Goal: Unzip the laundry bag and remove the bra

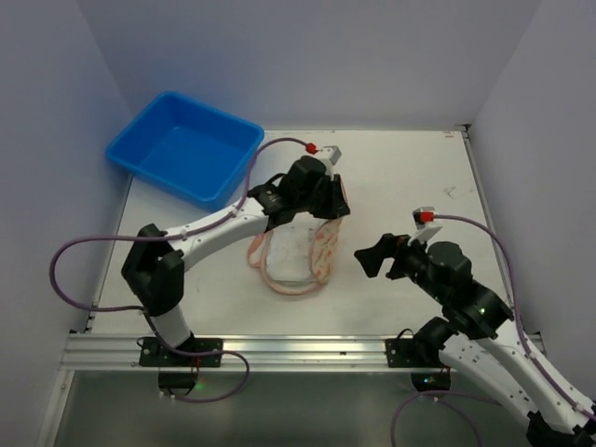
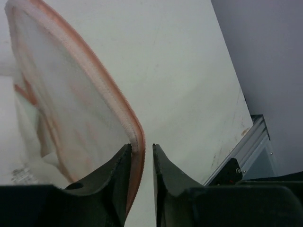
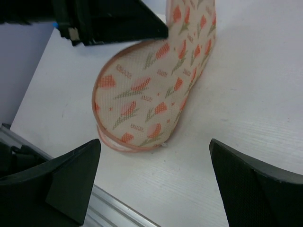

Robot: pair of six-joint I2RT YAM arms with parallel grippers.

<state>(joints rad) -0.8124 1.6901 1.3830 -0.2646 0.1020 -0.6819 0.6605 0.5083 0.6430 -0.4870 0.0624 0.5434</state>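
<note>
The laundry bag [image 1: 326,244] lies mid-table, unzipped, its floral half standing upright above the flat lower half with its pink edging. My left gripper [image 1: 328,200] is at the top of the raised half. In the left wrist view the jaws [image 2: 142,146] stand nearly together round the pink zip edge [image 2: 135,137], with the pale mesh lining [image 2: 71,104] beyond. Pale fabric [image 1: 291,250] fills the lower half; I cannot tell bra from lining. My right gripper [image 1: 377,253] is wide open and empty, right of the bag. It faces the floral side [image 3: 142,104], with its jaws [image 3: 155,142] apart from it.
A blue plastic tub [image 1: 186,149] stands at the back left. An aluminium rail [image 1: 279,349] runs along the table's near edge. Grey walls close in the left, back and right sides.
</note>
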